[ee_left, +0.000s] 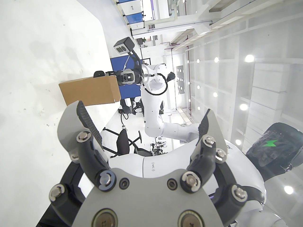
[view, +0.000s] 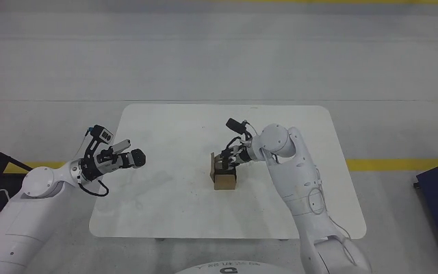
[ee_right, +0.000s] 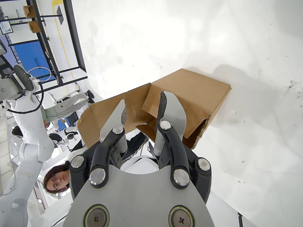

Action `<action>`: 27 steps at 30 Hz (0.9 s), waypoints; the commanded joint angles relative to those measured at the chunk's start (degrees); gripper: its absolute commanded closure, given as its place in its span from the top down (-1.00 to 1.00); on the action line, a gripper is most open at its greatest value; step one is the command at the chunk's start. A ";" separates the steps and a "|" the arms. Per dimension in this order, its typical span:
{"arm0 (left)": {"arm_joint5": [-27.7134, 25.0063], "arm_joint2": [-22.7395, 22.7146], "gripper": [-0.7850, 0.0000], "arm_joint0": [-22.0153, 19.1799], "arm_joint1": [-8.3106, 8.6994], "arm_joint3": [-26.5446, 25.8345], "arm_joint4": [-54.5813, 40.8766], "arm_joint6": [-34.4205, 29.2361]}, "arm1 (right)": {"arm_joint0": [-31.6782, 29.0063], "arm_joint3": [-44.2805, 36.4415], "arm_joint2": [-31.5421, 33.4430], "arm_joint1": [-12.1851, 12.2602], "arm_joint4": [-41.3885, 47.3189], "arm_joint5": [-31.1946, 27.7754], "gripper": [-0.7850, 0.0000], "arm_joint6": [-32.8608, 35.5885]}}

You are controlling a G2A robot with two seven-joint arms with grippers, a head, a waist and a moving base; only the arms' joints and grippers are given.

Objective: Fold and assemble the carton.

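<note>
A small brown carton (view: 224, 180) stands near the middle of the white table (view: 171, 137), its top flaps partly raised. My right gripper (view: 226, 163) is at its open top. In the right wrist view the right gripper (ee_right: 143, 99) has its fingers part open at a carton flap (ee_right: 139, 109), both fingers on the inner side of the big flap. My left gripper (view: 135, 159) hangs over the table's left part, well apart from the carton. The left gripper (ee_left: 144, 116) is wide open and holds nothing. Beyond it are the carton (ee_left: 90, 92) and the right gripper (ee_left: 101, 74).
The white table top (ee_right: 189, 24) around the carton is bare. Its left edge (view: 109, 178) lies close under my left arm. Grey floor with a yellow line (view: 390, 164) surrounds the table.
</note>
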 commanded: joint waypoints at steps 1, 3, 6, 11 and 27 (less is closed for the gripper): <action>0.00 0.00 1.00 0.00 0.00 0.00 0.00 0.00 | 0.47 0.82 -0.15 0.12 0.72 -0.09 -0.20 -0.30; 0.00 0.00 1.00 0.00 0.00 0.00 0.00 0.00 | 0.55 1.36 0.32 0.27 3.23 -1.75 -0.21 -0.62; 0.00 0.00 1.00 0.00 0.00 0.00 0.00 0.00 | 0.19 1.63 1.76 0.76 6.74 -4.79 -0.22 -0.04; 0.00 0.00 1.00 0.00 0.00 0.00 0.00 0.00 | -0.38 1.81 3.15 1.60 10.96 -8.20 -0.18 2.11; 0.00 0.00 1.00 0.00 0.00 0.00 0.00 0.00 | -0.26 4.64 3.16 3.69 19.09 -13.97 -0.03 3.48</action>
